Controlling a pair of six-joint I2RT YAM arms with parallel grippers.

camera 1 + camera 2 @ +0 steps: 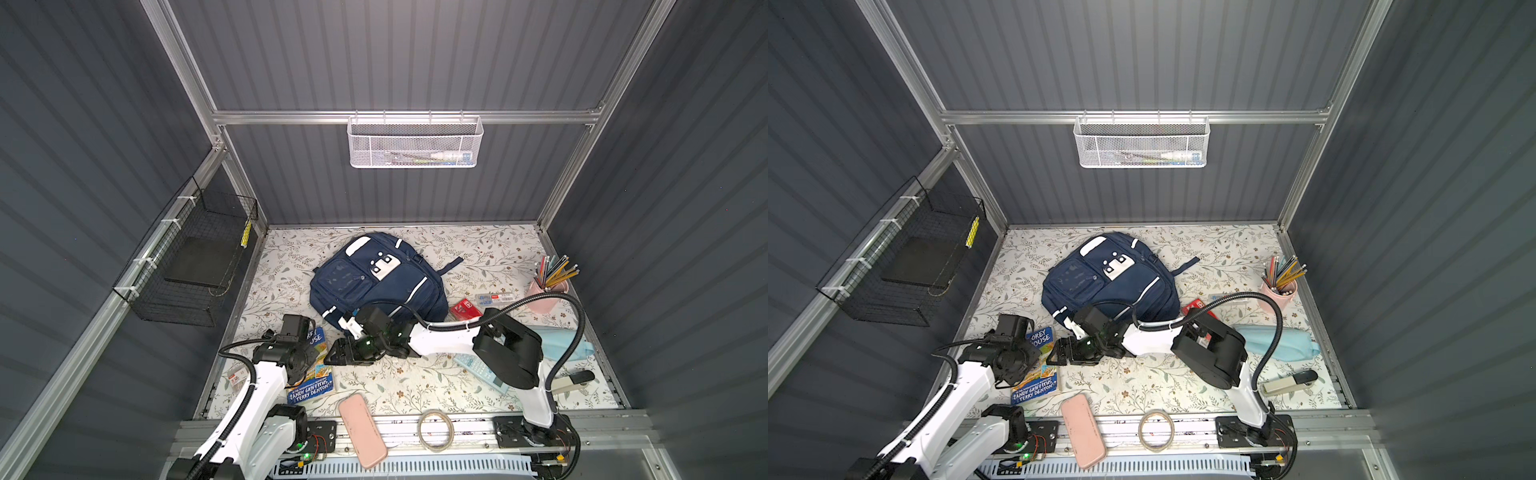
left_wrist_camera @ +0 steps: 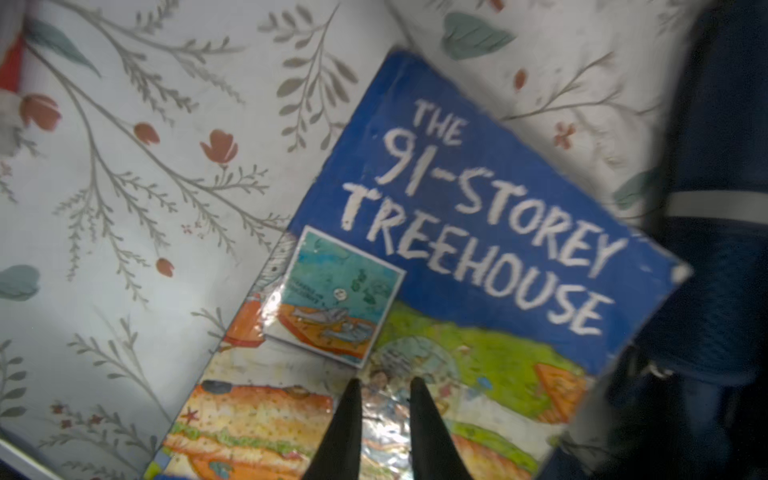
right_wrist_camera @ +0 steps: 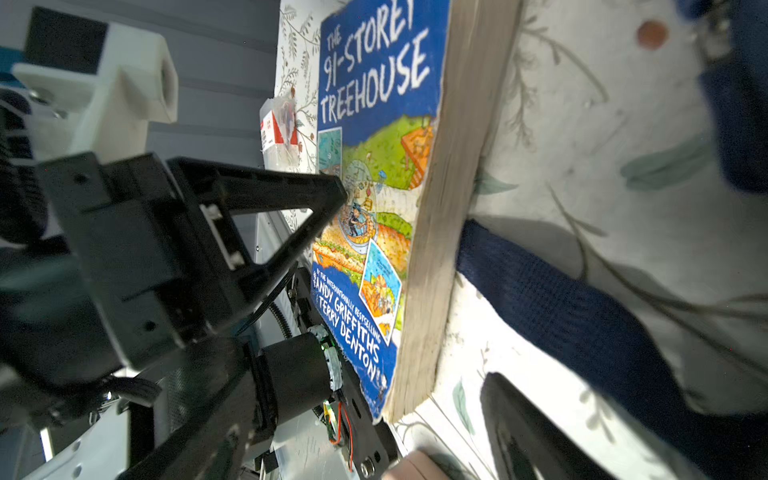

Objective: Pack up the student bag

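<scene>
Fingertips (image 2: 353,399) of the left gripper (image 2: 386,395) are drawn almost together, with only a narrow gap and nothing visible between them. The right wrist view shows one tip bearing down on the glossy cover of the paperback book (image 2: 478,232). Judgement: this is a pinning contact, not a grasp, meant to keep the book from sliding on the floral table cover (image 1: 415,386).

The right gripper (image 1: 334,352) lies low, just beside the left gripper and a little above the table. Its jaws are spread and hold nothing. It faces the book's page edge. Judgement: the spread is set to take the book's thickness, or to work one finger under it while the other arm holds it down.

A navy strap (image 3: 561,307) crosses the table cover directly ahead of the right gripper and runs up to the page edge. Judgement: it could be caught along with the book.

The student bag (image 1: 374,282) lies flat just beyond the right gripper, on its far side, with its front pockets upward. No open compartment shows from above, so the book has no visible way in yet. Packing appears to be at an early stage.

A pink case (image 1: 361,432) sits on the near side of both grippers, at the base rail, well apart from the bag.
</scene>
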